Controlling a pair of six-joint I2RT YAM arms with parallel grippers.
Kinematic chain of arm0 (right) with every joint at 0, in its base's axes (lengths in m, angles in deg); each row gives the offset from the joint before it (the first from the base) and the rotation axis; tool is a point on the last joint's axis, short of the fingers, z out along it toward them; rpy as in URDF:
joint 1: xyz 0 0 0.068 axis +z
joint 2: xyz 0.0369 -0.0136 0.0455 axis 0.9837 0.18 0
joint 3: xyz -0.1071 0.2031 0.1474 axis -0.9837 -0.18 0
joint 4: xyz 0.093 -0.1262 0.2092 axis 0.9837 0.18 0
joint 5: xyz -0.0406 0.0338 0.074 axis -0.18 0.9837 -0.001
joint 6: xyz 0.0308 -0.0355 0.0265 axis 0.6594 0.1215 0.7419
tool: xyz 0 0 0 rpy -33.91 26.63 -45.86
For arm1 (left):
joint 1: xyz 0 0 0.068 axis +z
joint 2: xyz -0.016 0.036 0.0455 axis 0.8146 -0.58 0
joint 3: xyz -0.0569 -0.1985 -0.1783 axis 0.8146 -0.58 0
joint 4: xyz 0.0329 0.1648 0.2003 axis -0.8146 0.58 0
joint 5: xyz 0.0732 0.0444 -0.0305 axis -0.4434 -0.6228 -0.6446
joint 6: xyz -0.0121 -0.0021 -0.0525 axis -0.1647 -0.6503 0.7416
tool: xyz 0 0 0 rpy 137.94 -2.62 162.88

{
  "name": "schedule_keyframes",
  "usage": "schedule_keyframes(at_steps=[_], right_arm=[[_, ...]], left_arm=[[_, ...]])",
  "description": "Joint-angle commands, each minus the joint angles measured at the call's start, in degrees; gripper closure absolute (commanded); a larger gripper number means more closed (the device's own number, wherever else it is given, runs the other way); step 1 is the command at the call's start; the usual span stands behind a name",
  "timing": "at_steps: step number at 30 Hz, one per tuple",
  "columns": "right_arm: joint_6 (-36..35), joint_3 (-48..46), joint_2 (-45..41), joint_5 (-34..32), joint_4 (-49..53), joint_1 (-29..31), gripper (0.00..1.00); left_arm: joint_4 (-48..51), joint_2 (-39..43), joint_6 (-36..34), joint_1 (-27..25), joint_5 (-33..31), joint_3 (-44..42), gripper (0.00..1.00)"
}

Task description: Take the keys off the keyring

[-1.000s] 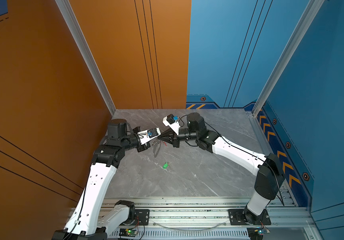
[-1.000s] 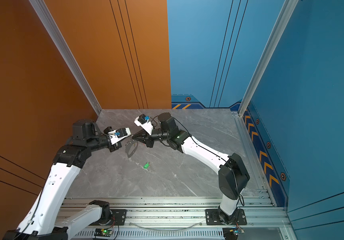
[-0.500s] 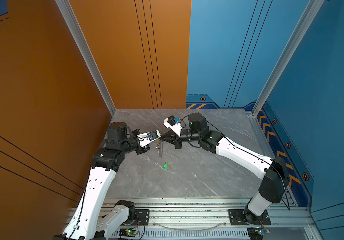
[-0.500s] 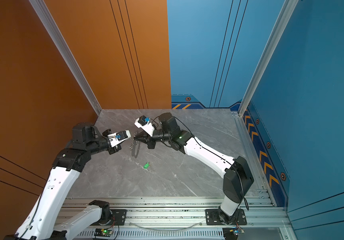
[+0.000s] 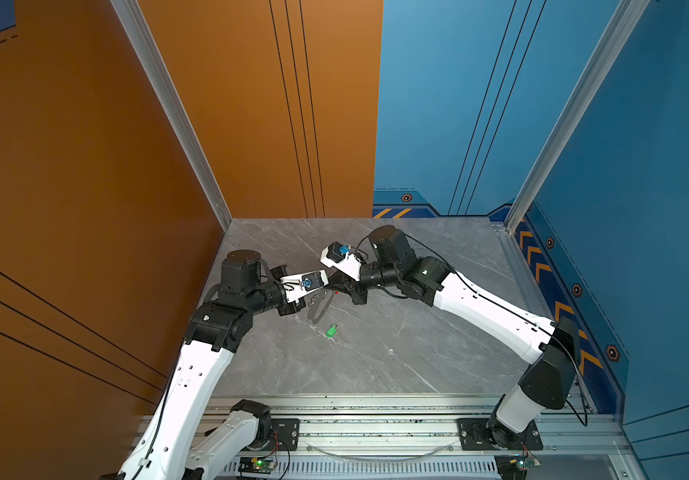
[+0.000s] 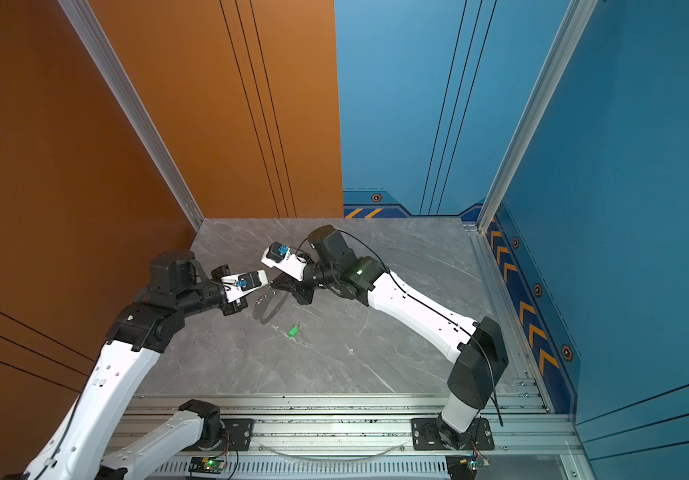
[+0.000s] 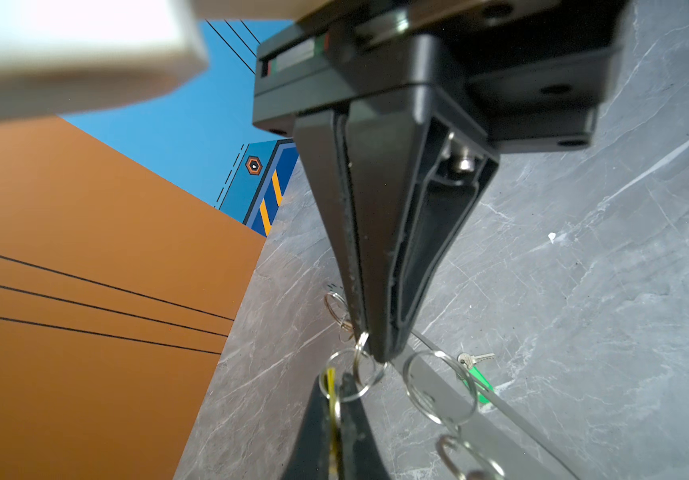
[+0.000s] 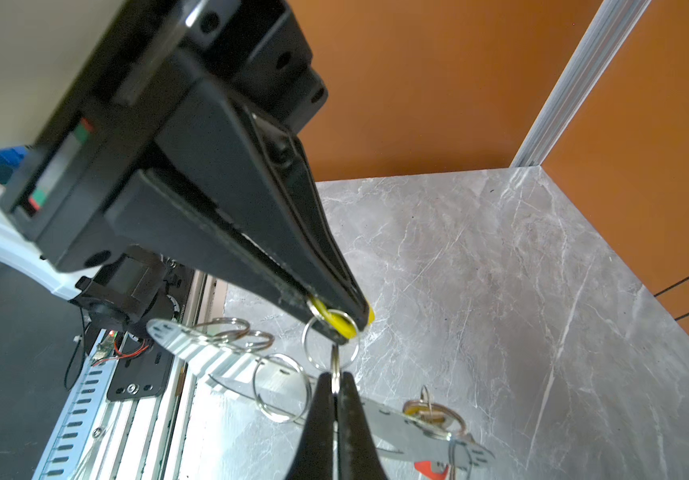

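In the left wrist view my left gripper [image 7: 336,382] is shut on the yellow tag [image 7: 331,399] of one of the keys. My right gripper [image 8: 335,380] is shut on a small silver ring [image 8: 334,365] linked to that tag's ring. The two tips nearly touch above the table. Under them the grey keyring [image 8: 392,419] hangs, small in both top views [image 5: 318,308] [image 6: 265,306]. A red tag [image 8: 428,469] dangles from its far end. A green-tagged key [image 5: 331,331] [image 6: 293,330] [image 7: 476,380] lies loose on the table.
The grey marble table [image 5: 376,361] has an orange wall [image 5: 85,208] on the left and blue walls behind and on the right. A metal rail [image 5: 376,428] with the arm bases runs along the front edge.
The left gripper has moved a little along with the right one, and the two tips still nearly touch. The right jaws closed the last bit. The green key has not moved.
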Motion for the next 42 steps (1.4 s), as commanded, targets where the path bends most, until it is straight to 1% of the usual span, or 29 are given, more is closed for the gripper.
schedule_keyframes(at_steps=[1,4,7,8,11,12,14,24,28,32,37,38,40,42], right_arm=[[2.3,2.1,1.2,0.1,2.5,0.2,1.0],[5.2,2.0,1.4,1.1,1.4,0.0,1.0],[6.0,1.6,1.2,1.1,1.4,0.0,0.99],[5.9,0.9,0.8,1.0,1.3,0.0,0.96],[5.9,-1.5,-0.9,0.2,-0.2,0.0,0.78],[5.9,-2.2,-1.5,0.1,-0.8,0.0,0.74],[5.7,-3.6,-2.6,-0.3,-1.9,-0.1,0.69],[6.4,-13.4,-9.1,-3.6,-10.9,0.1,0.59],[6.7,-17.6,-11.5,-6.8,-15.8,0.8,0.56],[8.1,-21.1,-13.0,-9.4,-21.1,1.6,0.56],[10.8,-23.8,-13.4,-10.3,-26.8,2.4,0.57],[11.9,-24.4,-13.4,-10.2,-28.8,2.6,0.59],[14.6,-25.6,-13.1,-9.9,-32.7,2.8,0.68],[16.5,-26.4,-12.7,-9.5,-35.9,2.9,0.71]], left_arm=[[-0.3,0.9,0.7,-2.1,-1.1,-1.2,1.0],[-0.3,1.1,0.8,-3.6,-1.8,-2.0,1.0],[-0.4,1.6,0.9,-4.1,-2.8,-2.6,1.0],[-0.7,1.9,1.0,-4.1,-3.1,-2.8,1.0],[-1.5,2.4,1.3,-4.1,-3.4,-3.0,1.0],[-1.6,2.6,1.4,-4.1,-3.4,-3.0,1.0],[-1.7,2.6,1.4,-4.0,-3.4,-3.0,1.0],[-1.7,3.1,-0.3,-4.1,-4.0,-3.2,1.0],[-2.6,3.5,-0.5,-4.1,-4.1,-3.6,1.0],[-2.6,3.7,0.1,-4.1,-3.5,-3.3,1.0],[-5.8,4.9,4.1,-3.2,-2.2,-3.9,1.0],[-6.1,5.1,5.0,-3.1,-2.0,-3.8,1.0],[-7.4,5.2,6.6,-2.6,-1.1,-3.9,1.0],[-7.5,4.9,7.4,-2.4,-0.3,-3.5,1.0]])
